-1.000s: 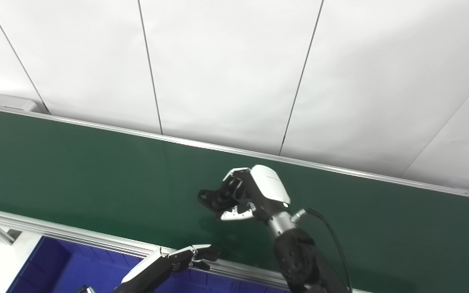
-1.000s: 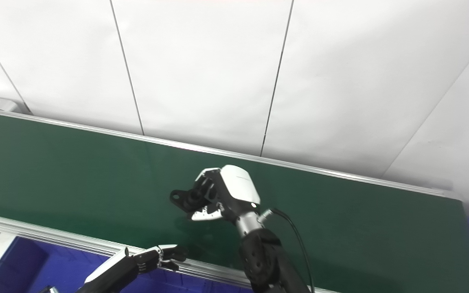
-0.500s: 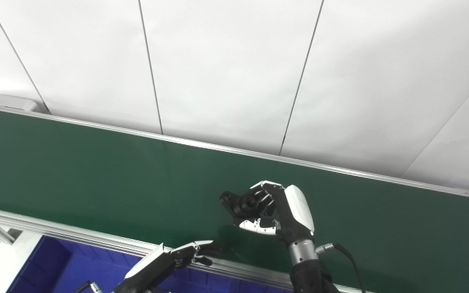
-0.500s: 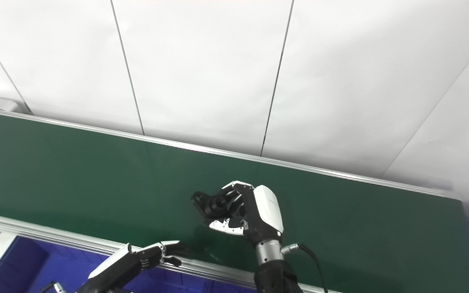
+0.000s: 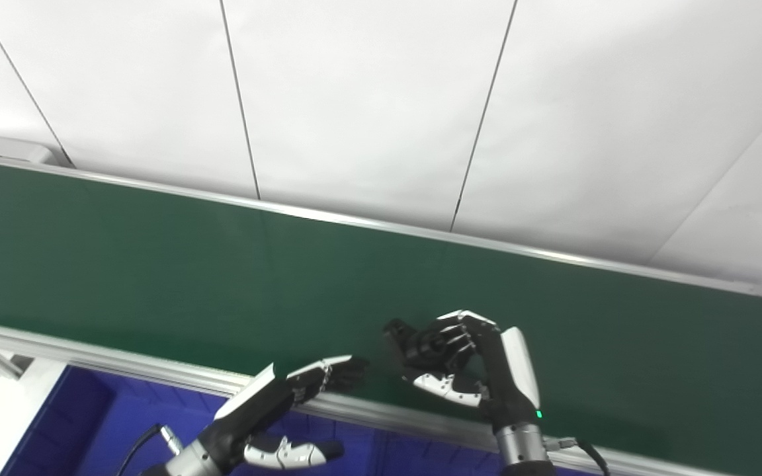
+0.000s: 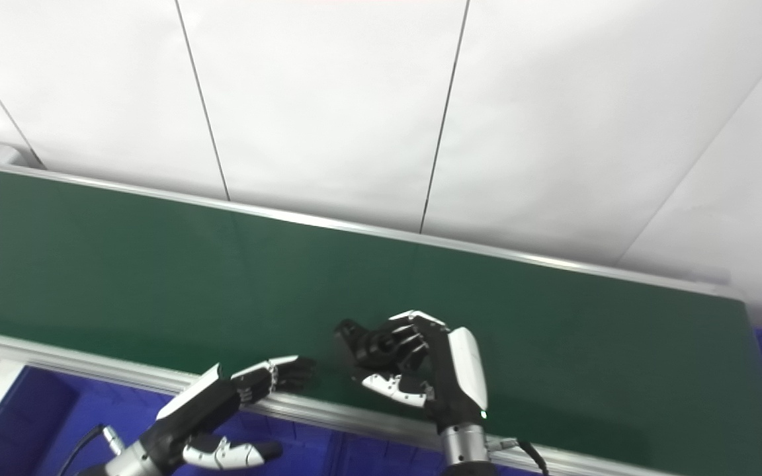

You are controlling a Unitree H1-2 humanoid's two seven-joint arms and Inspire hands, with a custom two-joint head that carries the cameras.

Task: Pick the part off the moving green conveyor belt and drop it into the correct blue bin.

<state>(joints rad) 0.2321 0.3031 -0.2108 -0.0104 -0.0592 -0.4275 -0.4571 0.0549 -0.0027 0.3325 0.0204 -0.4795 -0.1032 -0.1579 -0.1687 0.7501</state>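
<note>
Above belt (image 5: 156,264), right hand (image 5: 480,363) grips part (image 5: 414,340).

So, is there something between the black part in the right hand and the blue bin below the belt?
The belt's near metal rail lies between the part and the blue bin.

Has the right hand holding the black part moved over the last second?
Yes. The right hand, shut on the black part, has drawn back from mid-belt toward the near rail of the green conveyor belt and to the right.
</note>
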